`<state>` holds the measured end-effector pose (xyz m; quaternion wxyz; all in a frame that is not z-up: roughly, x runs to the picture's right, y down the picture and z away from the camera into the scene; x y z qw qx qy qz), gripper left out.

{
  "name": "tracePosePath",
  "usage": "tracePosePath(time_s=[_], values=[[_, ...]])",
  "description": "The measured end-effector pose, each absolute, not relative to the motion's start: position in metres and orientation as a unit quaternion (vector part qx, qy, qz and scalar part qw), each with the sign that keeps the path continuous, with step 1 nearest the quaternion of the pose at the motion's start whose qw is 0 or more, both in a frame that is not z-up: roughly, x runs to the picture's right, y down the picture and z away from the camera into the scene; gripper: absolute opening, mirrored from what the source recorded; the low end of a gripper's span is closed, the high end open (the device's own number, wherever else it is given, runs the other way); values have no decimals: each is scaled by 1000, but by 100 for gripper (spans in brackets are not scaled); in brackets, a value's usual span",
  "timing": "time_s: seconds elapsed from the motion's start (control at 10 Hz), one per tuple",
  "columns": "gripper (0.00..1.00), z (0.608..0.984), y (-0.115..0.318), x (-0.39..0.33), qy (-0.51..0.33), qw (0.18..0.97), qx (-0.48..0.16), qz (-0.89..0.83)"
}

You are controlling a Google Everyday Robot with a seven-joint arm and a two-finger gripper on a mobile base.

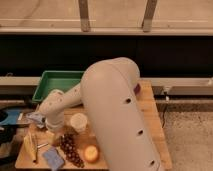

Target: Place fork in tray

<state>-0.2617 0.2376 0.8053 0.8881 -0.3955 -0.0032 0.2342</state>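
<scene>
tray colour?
Green: the shallow rectangular plastic tray, camera view; gripper low over the table.

Arm (117, 107): bulky, smooth, off-white shell, rounded like a fat tube, matte finish. Several small dark round holes, likely screw recesses, run in a line down the big near segment; a dark purple object on the table shows partly from behind its right edge. A slimmer white forearm ends in a rounded wrist joint. Gripper (56, 136) low at the left over the worktop, light-coloured, details unclear.

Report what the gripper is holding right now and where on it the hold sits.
Cannot be told. The gripper is low over the wooden table, beside the white cup, and the arm hides whatever lies under it.
</scene>
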Motion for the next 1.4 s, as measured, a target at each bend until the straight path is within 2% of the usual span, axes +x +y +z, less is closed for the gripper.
tracePosePath(time_s=[0.3,0.4,0.6,0.7,0.9,1.1,1.4], values=[[74,807,240,-262,-1,886,-398,237],[70,806,238,-261,-1,887,-396,236],[49,806,237,-259,0,887,-397,237],[42,806,237,-259,1,887,-397,238],[18,805,236,-258,2,886,-397,240],[3,803,236,-259,2,887,-397,236],[0,808,240,-263,3,885,-397,243]])
